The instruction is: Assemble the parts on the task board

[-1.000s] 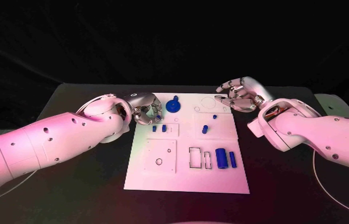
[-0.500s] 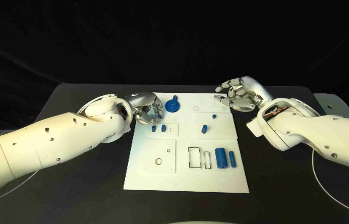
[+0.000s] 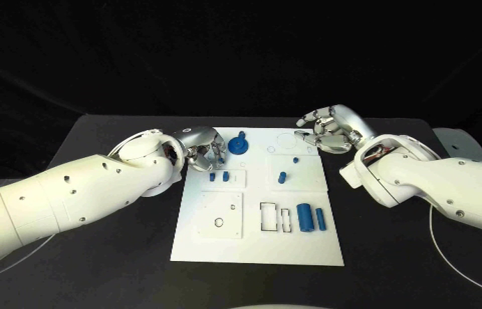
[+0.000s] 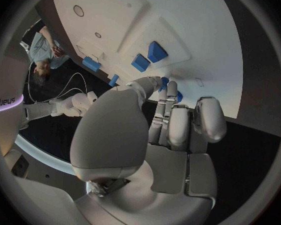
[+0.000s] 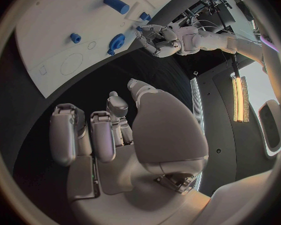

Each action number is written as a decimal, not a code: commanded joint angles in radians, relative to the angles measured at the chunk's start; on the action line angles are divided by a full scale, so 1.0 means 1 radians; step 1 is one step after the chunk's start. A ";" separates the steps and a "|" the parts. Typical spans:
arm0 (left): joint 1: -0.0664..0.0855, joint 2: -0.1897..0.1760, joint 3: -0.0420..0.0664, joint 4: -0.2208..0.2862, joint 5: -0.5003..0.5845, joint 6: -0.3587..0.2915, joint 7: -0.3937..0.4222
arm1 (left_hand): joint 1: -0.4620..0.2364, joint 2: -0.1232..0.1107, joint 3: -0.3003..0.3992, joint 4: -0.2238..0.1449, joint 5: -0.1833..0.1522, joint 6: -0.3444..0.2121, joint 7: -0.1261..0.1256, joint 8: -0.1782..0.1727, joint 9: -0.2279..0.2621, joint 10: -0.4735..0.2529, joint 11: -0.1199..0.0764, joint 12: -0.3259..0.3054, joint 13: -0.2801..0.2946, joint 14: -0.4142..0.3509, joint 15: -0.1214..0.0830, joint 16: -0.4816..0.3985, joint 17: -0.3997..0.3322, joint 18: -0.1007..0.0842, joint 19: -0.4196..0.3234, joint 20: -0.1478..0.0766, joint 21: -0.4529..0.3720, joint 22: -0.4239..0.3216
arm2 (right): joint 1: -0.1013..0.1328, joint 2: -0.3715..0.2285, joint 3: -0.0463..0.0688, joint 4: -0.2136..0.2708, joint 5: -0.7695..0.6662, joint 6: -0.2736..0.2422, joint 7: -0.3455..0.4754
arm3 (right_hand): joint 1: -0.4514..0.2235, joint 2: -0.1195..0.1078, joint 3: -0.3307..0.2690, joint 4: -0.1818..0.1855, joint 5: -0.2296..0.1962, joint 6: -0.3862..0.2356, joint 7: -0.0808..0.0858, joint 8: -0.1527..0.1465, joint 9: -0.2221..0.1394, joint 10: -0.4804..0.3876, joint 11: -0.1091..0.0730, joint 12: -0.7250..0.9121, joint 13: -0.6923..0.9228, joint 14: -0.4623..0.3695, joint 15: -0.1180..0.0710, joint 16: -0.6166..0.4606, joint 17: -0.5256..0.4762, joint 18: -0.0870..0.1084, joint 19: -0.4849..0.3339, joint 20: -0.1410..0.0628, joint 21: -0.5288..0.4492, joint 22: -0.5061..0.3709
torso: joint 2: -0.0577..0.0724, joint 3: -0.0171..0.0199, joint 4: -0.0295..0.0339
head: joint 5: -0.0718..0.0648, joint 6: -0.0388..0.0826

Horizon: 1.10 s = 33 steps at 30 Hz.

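While the left hand [image 3: 204, 150] pinched a small blue part [image 3: 218, 161] at the white board's [image 3: 256, 243] upper left, it looked light, hard and slippery, and the right hand [image 3: 329, 131] stayed curled, holding nothing.

The black table [image 3: 120, 253] carries the white task board [image 3: 261, 243], lying flat at its middle.

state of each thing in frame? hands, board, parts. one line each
left hand: fingers curled at the board's left edge, a small blue piece at the fingertips; grip unclear
right hand: fingers curled, holding nothing, at the board's far right corner
task board: flat on the table
blue round part: on the board beside the left hand
two large blue cylinders: lying side by side
small blue pegs: standing in the board
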 commanded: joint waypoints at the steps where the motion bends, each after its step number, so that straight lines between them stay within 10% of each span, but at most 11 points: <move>1: 0.000 0.004 0.001 -0.003 0.001 0.013 -0.008 | -0.009 0.004 0.001 0.000 -0.006 0.006 -0.002 -0.003 0.000 0.006 -0.002 -0.005 -0.002 0.005 0.001 0.002 -0.001 -0.012 0.004 -0.004 0.004 -0.001 | -0.001 0.001 0.000 0.001 -0.007 0.006 0.004 | 0.000 -0.006 0.005 0.000 0.006 0.003 -0.007 0.006 0.002 0.004 -0.001 0.003 0.001 0.061 -0.006 -0.004 0.113 0.005 0.000 -0.008 -0.001 0.120 | 0.000 0.0002 -0.0005 | 0.000 0.000; 33: 0.000 0.023 0.001 -0.018 0.002 0.033 -0.007 | -0.006 0.009 0.000 -0.008 -0.008 0.023 -0.006 -0.001 0.001 0.030 -0.007 -0.014 0.000 0.003 -0.003 -0.001 -0.015 -0.013 0.005 -0.006 0.007 0.005 | -0.001 -0.002 0.000 0.002 -0.007 0.006 0.003 | -0.003 -0.007 0.010 0.000 0.006 0.005 -0.008 0.009 0.003 0.009 -0.003 0.001 -0.007 0.061 -0.008 -0.005 0.112 0.006 0.001 -0.009 -0.003 0.119 | -0.001 0.0004 0.0002 | -0.005 -0.006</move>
